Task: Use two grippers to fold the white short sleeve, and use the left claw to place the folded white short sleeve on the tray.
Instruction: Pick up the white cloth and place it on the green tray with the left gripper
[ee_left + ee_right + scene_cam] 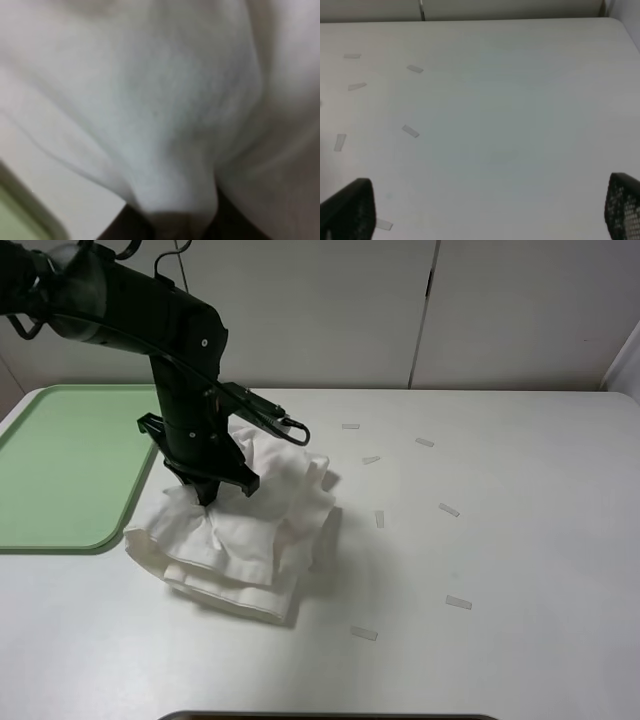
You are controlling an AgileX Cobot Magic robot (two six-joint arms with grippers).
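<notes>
The left claw (pixel 207 494) is pinching the white short sleeve (pixel 250 535), its jaws closed on bunched cloth. The shirt is lying folded in a rumpled, layered bundle on the white table (pixel 500 570), just beside the pale green tray (pixel 60 465). The right gripper (pixel 485 210) is standing wide over bare tabletop.

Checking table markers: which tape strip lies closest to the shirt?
The upright strip just right of the shirt; the other strips lie farther off.

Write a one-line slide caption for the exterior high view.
Left hand pinching the folded white short sleeve on the table, beside the green tray.
</notes>
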